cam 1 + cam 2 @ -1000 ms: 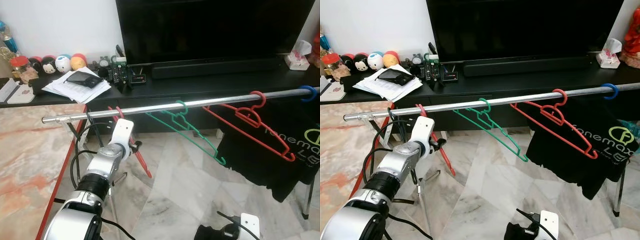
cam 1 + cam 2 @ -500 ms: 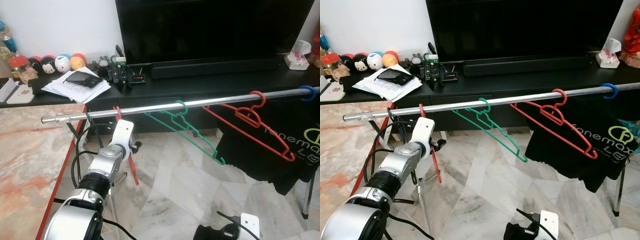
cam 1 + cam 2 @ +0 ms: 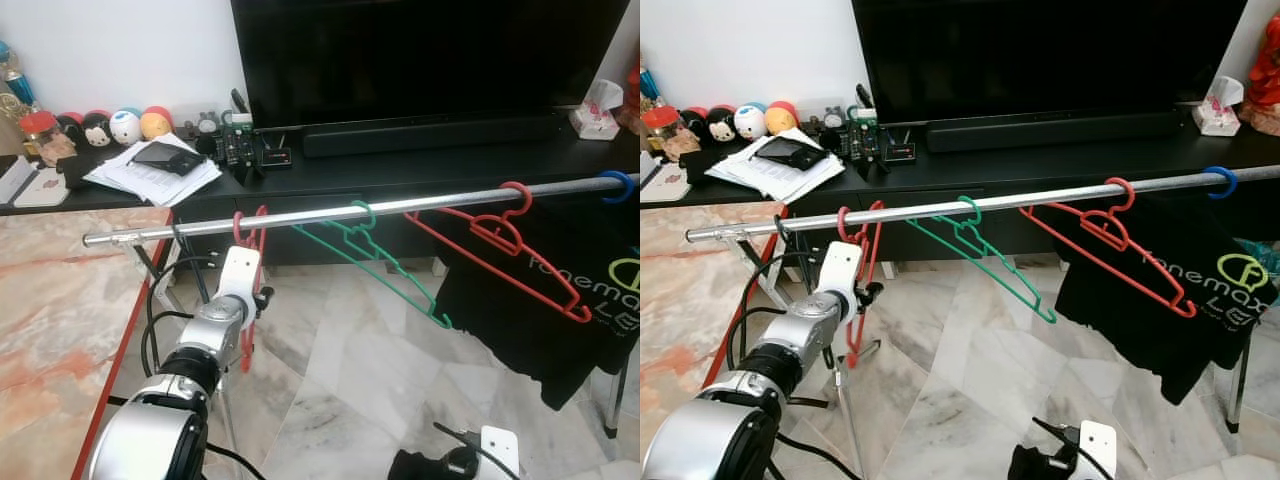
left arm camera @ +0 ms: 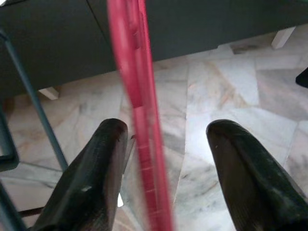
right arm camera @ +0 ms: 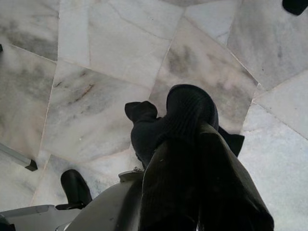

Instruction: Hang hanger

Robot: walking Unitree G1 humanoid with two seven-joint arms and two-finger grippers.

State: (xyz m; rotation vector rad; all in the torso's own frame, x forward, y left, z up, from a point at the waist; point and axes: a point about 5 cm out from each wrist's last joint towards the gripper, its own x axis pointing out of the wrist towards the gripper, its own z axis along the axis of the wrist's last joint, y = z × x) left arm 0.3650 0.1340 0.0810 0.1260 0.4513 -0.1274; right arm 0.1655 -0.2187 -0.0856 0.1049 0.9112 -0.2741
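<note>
Home living room. Large black television (image 3: 430,50) and soundbar (image 3: 430,135) on a long black TV console (image 3: 400,170); toy figures (image 3: 110,127), papers (image 3: 150,172) and remotes (image 3: 235,145) at its left end. Marble-tile floor (image 3: 350,390). Metal clothes rail (image 3: 350,212) carrying plastic hangers (image 3: 375,255) and a black T-shirt (image 3: 560,300).

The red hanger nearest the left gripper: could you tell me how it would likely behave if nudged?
The red hanger hangs from the rail by its hook alone, so it would probably swing or slide. Its thin frame looks light and slightly flexible. The left gripper stands open around it, so nothing steadies it.
</note>
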